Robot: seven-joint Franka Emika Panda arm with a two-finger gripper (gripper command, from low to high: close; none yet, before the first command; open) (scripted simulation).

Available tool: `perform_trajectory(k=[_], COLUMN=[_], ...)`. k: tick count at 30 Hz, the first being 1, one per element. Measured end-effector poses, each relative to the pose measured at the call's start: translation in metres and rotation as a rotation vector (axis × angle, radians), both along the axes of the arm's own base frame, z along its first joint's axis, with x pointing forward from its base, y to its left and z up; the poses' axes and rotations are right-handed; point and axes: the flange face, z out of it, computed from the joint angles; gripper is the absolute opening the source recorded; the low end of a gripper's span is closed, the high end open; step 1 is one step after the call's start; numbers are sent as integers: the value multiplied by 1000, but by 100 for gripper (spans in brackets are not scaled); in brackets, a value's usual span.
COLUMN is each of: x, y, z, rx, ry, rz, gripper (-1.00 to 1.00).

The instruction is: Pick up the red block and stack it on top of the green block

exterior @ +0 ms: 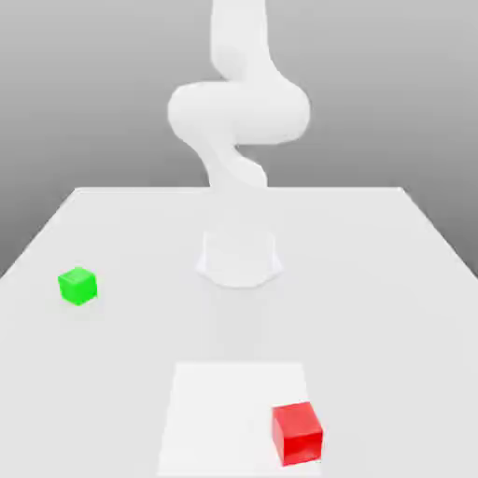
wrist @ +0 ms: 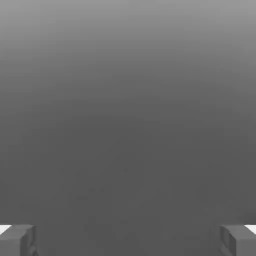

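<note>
Red block [exterior: 298,433] sits on the table [exterior: 392,280], near edge, at the exterior view's right. Green block [exterior: 77,285] lies well apart, far left. Gripper [wrist: 128,240] fingers spread wide, holding nothing.

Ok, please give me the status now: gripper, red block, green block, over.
Gripper open, holding nothing. Red block on the table, near edge, exterior view's right. Green block apart, on the exterior view's left. Nothing lies between them.
</note>
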Motion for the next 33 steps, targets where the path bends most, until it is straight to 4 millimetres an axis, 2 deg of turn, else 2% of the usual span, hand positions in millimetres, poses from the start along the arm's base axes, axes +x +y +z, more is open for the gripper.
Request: perform_trajectory(k=[3,6,10,13,18,23,28,29,33], x=[37,66,92,103,104,86,79,79,79], y=[8,17,29,37,53,64,66,66,67], z=[-53,-107,-184,-243,-341,-437,-507,-519,-519], rx=[-14,-27,-42,-53,-69,-81,-83,-83,-83], ry=[93,182,300,389,536,682,721,721,722], rz=[23,46,78,104,153,198,209,209,210], gripper=[0,0,0,0,0,0,0,-100,-100])
